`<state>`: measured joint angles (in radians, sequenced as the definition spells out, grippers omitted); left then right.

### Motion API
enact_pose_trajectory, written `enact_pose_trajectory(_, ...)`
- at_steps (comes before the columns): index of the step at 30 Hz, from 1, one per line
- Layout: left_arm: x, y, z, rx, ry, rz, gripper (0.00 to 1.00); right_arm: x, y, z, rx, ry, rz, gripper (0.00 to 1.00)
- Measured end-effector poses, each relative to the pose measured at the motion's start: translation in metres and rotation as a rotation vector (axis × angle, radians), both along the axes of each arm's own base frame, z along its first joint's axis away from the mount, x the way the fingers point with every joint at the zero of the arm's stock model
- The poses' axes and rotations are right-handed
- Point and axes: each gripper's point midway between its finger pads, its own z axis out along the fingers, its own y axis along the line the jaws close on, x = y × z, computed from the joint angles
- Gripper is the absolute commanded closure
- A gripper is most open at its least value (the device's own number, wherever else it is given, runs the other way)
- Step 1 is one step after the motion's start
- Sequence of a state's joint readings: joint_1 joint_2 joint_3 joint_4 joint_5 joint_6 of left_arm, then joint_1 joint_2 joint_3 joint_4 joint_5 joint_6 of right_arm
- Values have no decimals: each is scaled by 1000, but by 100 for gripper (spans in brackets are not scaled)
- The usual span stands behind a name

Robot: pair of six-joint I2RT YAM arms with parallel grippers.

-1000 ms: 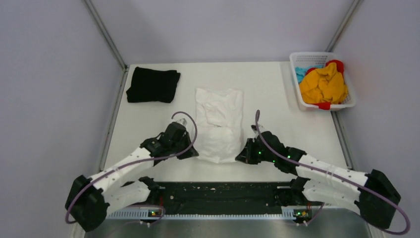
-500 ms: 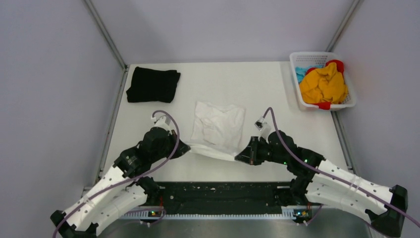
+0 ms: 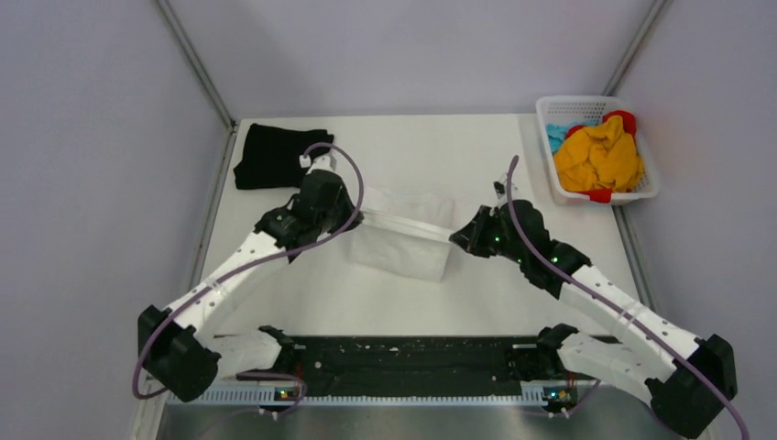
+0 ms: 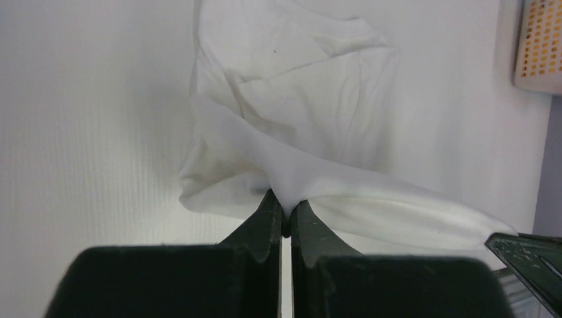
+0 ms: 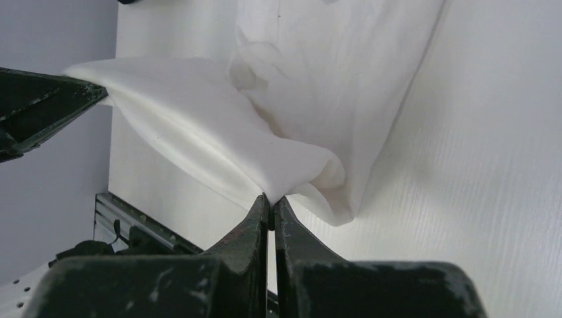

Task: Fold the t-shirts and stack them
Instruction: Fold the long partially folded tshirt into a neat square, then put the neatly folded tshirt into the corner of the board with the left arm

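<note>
The white t-shirt [image 3: 403, 258] lies on the table [image 3: 513, 284], well to the left of the white lattice basket [image 3: 542, 137] and nearer the arm bases than the basket is. Its lower layer rests creased and doubled on the surface, while one edge is lifted and stretched into a taut band between the two claws. The left gripper [image 4: 285, 213] is clamped tight on that edge at the end farther from the basket, and white cloth fans out from between its closed fingers. The right gripper [image 5: 272, 201] is pinched shut on the same edge at the end nearer the basket, with a soft fold of fabric spilling over its tips. The raised band hangs above the rest of the shirt. The black t-shirt [image 3: 279, 158] sits folded flat across the table from the basket, about level with it and at the opposite side edge, apart from the white one. The basket stands at the table's far right edge and holds a heap of yellow cloth [image 3: 600, 158] with bits of red and blue showing around it.
</note>
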<state>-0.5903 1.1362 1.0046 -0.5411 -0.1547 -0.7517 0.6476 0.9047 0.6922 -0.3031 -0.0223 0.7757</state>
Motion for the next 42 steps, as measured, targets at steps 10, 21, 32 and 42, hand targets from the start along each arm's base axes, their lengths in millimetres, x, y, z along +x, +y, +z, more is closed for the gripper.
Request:
enact_pose_trajectory(10, 71, 2, -48, 31, 138, 11, 100, 60, 1, -40, -17, 82, -54, 100)
enact_pose_trajectory(21, 143, -4, -97, 45, 270, -25, 37, 114, 0, -71, -56, 91, -121, 34)
enact_pose_trajectory(32, 161, 4, -110, 34, 296, -45, 1, 151, -1, -76, -95, 34, -139, 1)
enact_pose_trajectory(42, 126, 4, -95, -2, 256, -138, 1, 121, 26, -63, 44, -10, 52, 1)
